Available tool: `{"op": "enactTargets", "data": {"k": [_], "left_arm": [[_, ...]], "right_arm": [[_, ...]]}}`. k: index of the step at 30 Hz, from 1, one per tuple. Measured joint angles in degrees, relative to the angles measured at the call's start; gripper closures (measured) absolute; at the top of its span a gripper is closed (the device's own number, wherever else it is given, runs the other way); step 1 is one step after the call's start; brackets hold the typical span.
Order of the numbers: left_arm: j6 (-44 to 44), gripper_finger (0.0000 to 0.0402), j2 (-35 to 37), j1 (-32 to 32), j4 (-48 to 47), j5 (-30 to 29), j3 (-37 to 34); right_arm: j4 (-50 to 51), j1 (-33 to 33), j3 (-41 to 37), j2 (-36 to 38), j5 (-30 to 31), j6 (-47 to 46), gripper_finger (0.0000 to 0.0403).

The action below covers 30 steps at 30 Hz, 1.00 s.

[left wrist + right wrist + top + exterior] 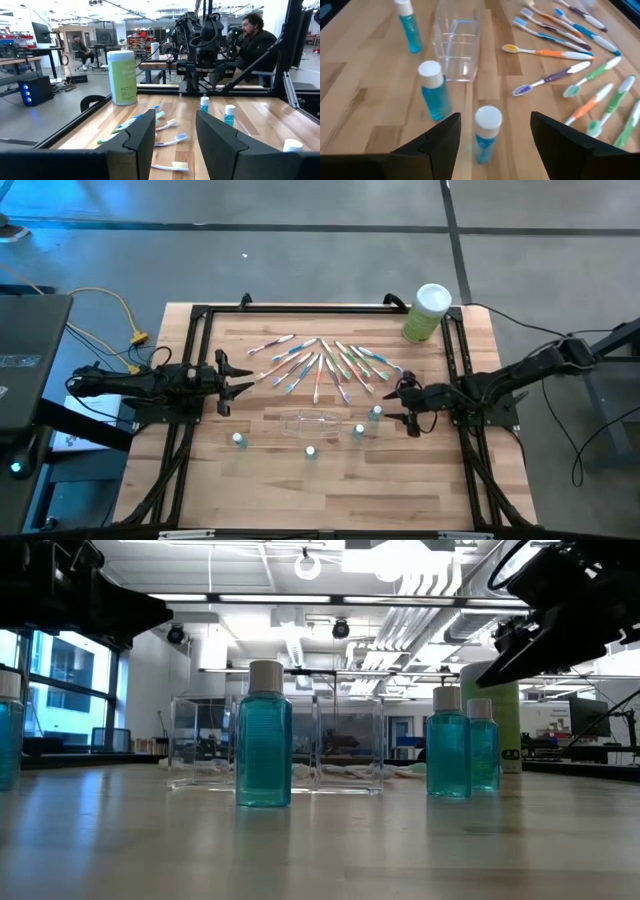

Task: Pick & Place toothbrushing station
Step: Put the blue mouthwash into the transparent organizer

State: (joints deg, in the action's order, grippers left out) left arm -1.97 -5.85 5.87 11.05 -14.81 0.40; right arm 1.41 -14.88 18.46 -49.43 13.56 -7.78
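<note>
Toothbrushes (322, 366) lie fanned across the upper middle of the high view, with the clear holder (312, 423) below them and small blue bottles (359, 430) around it on the surface (430, 480). Right end effector (402, 406), fingers apart and empty, hovers right of centre over the nearest bottle (486, 132); descending carelessly could topple it into its neighbour. Left end effector (242, 375), also apart, waits at left.

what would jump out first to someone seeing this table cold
First, the fan of pastel toothbrushes spread across the far middle of the table. Nearer the front lies a clear holder, empty, with small blue white-capped bottles standing around it. The right gripper is open, low beside two of those bottles; the left gripper waits at the table's left edge.
</note>
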Motion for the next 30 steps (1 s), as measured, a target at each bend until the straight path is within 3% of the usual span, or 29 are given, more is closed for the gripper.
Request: {"op": "enactTargets", "data": {"k": [5, 12, 30], "left_arm": [[0.49, 0.0263, 0.0, -0.02, 0.0, 0.0, 0.0], [0.52, 0.0263, 0.0, -0.01, -0.02, 0.0, 0.0], [1.46, 0.0263, 0.0, -0.02, -0.28, 0.0, 0.0]], "right_arm": [[-0.07, -1.73, 0.0, 0.02, 0.29, 0.32, 0.0172], [-0.05, -3.61, 0.0, 0.02, 5.87, 2.01, 0.0172], [0.23, -3.66, 0.0, -1.13, 4.44, -1.94, 0.0172]]}}
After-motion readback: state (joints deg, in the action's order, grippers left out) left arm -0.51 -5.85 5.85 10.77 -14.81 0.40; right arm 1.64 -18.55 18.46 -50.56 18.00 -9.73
